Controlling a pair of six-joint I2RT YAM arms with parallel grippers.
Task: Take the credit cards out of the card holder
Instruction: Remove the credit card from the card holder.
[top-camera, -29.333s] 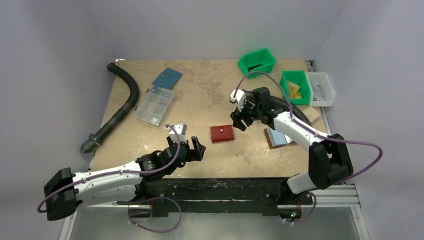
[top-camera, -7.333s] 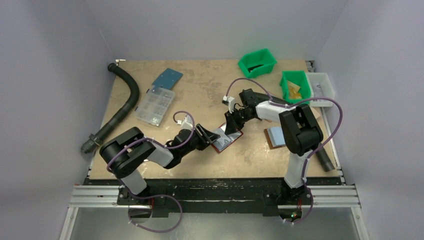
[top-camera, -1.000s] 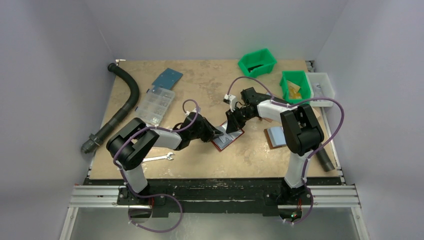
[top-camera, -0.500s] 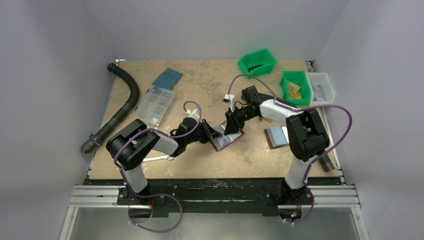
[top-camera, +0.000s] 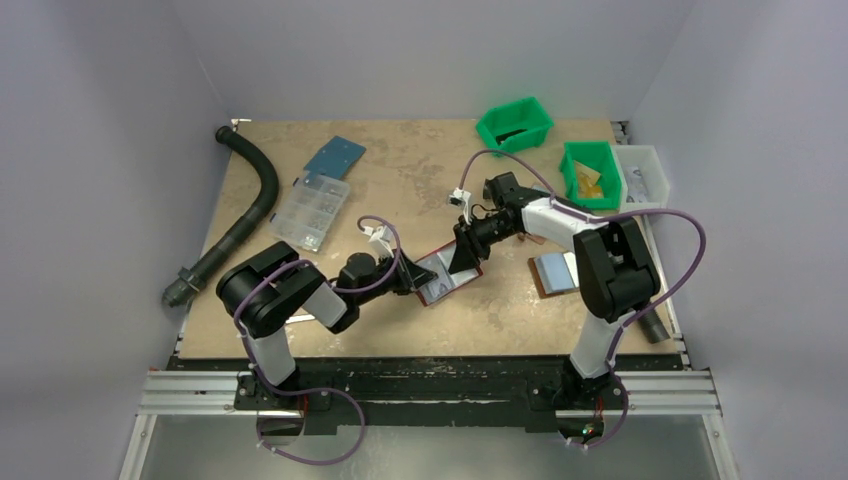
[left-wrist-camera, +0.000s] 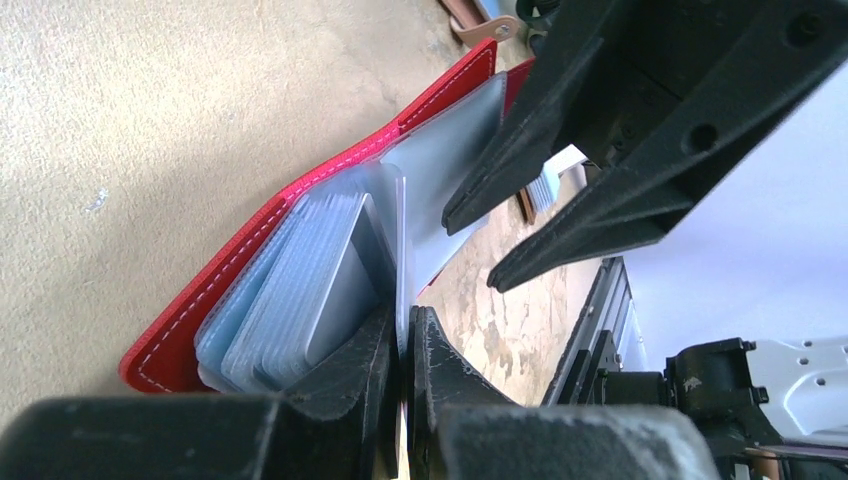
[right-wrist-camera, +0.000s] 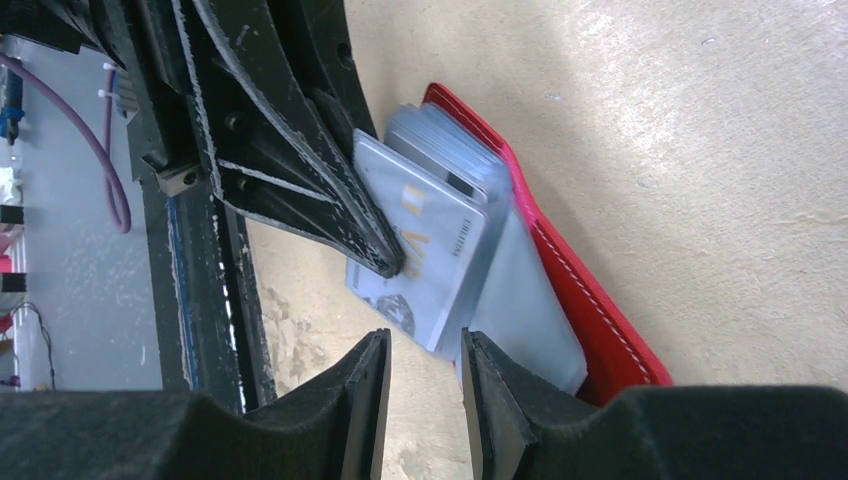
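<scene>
The red card holder (top-camera: 447, 283) lies open at mid-table, its pale blue pockets (left-wrist-camera: 300, 290) fanned out over the red cover (left-wrist-camera: 200, 310). My left gripper (top-camera: 412, 275) reaches in from the left, shut on the edge of a pale printed credit card (right-wrist-camera: 430, 260) that sticks out of the pockets. Seen from the left wrist, the left gripper (left-wrist-camera: 405, 315) pinches this thin sheet edge-on. My right gripper (top-camera: 463, 262) comes in from the right and stands open (right-wrist-camera: 425, 345) just off the card's lower corner, with nothing between its fingers. The holder's red cover (right-wrist-camera: 580, 320) lies beside it.
A brown folder with pale blue insides (top-camera: 555, 272) lies right of the holder. Two green bins (top-camera: 514, 124) (top-camera: 590, 172) and a white bin (top-camera: 640, 178) stand at the back right. A clear compartment box (top-camera: 311, 211), a blue plate (top-camera: 334, 157) and a black hose (top-camera: 255, 205) are at the left.
The right gripper's jaws have widened. The left arm has sunk lower and pulled slightly left, and the card holder's near edge has shifted left with it.
</scene>
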